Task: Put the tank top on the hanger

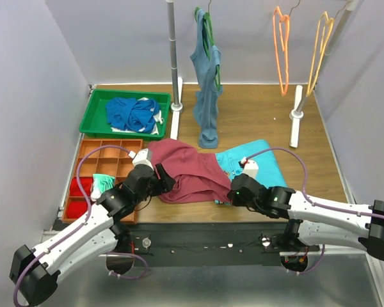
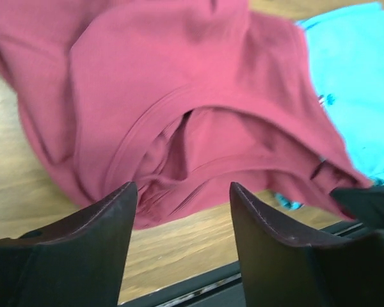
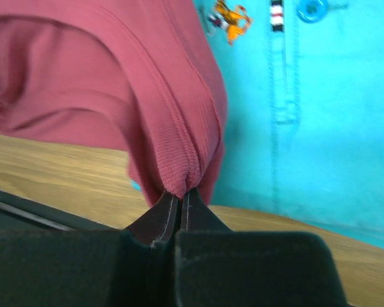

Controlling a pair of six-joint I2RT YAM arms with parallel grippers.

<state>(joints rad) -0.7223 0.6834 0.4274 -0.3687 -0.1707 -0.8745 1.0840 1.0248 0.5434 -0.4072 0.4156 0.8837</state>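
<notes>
On wood table | right pincer pinches ribbed tank top | left pincer agape, empty

Tank top runs off the top and left edges of my left wrist view, soft focus. Turquoise garment is partly buried under it. Orange hanger: hook clipped by the overhead view's top edge. Red items in the divided tray sit half behind my left arm, unidentifiable.
</notes>
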